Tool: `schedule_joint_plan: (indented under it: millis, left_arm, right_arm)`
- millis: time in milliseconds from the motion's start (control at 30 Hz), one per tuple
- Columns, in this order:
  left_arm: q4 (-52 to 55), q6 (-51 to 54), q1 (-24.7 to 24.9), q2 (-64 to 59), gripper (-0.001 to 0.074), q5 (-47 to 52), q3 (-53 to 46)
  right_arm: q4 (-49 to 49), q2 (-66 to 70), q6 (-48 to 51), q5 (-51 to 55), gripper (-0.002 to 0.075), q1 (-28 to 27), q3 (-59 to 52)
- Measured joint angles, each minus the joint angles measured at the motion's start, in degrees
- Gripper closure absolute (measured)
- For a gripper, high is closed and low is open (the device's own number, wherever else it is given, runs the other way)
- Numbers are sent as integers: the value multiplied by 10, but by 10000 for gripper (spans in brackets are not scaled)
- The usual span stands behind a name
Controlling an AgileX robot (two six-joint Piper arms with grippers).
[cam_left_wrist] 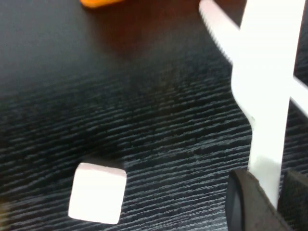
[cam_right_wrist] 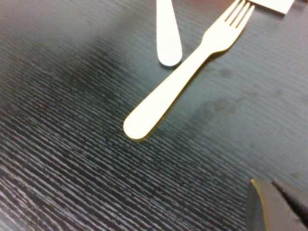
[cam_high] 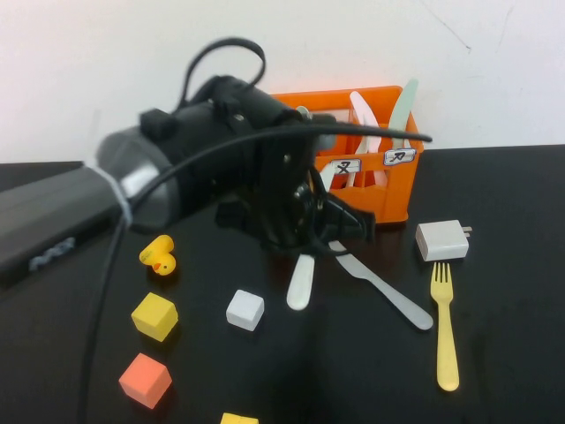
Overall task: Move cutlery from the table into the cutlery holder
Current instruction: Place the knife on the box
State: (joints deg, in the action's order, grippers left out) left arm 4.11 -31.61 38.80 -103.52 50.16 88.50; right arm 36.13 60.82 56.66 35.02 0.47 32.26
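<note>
Left claw [cam_high: 340,225] is over the middle of the bench [cam_high: 512,371], just near of the orange cutlery holder [cam_high: 393,199]. It's pinching a cream-white spoon near the middle, pads [cam_left_wrist: 245,202] pressed on the flat. In the high view the spoon [cam_high: 301,281] angles down with its near end at or close to the bench; contact is hard to call from here.

Right claw [cam_right_wrist: 274,204] isn't in the high view. Its wrist camera puts it low over the bench near the yellow fork [cam_right_wrist: 183,77]; it's closed.

Holder already has several utensils [cam_high: 380,119] standing in it. The grey knife [cam_high: 384,290] and yellow fork [cam_high: 444,322] lie flat on the right, near the white charger block [cam_high: 441,239].

Risks:
- Mid-length grip on a slick flat handle, so the spoon can pivot or slip out on the lift.
- The long free end could catch the holder's front wall or the standing utensils, and tip the light crate.
- The grey knife's tip lies right beside the claw; a drag could sweep it.
- The white cube [cam_high: 244,309] sits close on the left and could get nudged.
</note>
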Motion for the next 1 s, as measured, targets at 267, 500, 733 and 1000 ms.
schedule_joint_plan:
  millis: [267, 500, 733, 1000]
  left_arm:
    - [29, -1, 0, 41, 630, -46, 0]
    - [77, -3, 0, 48, 630, -149, 0]
    - [92, -36, -22, 49, 630, -306, 0]
    - [96, -70, -62, 27, 630, -486, 0]
  right_arm:
    - [1, 0, 0, 0, 729, 0, 0]
    - [6, 0, 0, 0, 729, 0, 0]
    - [16, 0, 0, 0, 729, 0, 0]
    - [22, 0, 0, -2, 729, 0, 0]
